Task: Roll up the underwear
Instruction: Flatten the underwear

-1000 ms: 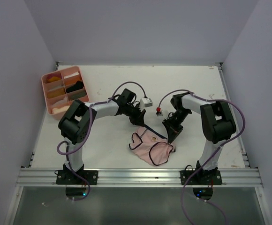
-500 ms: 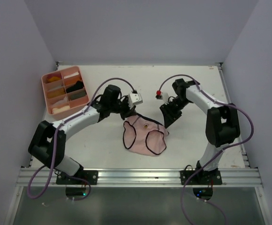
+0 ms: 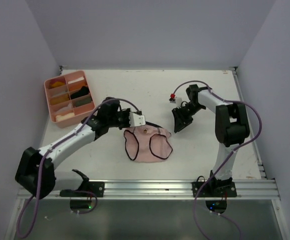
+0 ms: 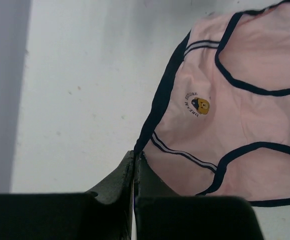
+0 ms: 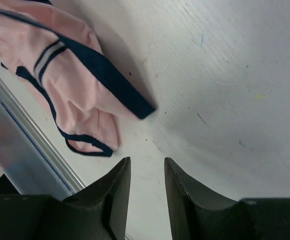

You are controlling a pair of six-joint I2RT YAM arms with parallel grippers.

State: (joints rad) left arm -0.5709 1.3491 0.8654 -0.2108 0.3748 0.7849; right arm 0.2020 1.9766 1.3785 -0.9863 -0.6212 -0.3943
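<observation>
**Top external view: the underwear drawn to the left, held at one corner**

At far left stands one pink plastic tray, rectangular and divided into compartments that hold small bundles in yellow, white and dark tones. Compared with half a second ago, the left arm reaches higher and farther out. Its left claw is clamped together on the dark waistband edging of the underwear. This single garment now lies farther left on the white worktop, near its middle, partly lifted with both leg openings showing. The cloth is soft pale pink with thin navy binding, two striped bands and one small printed badge. The right claw, earlier at the garment's right corner, has drawn back. Its fingers stand apart over bare worktop just beside that corner, gripping nothing.
</observation>
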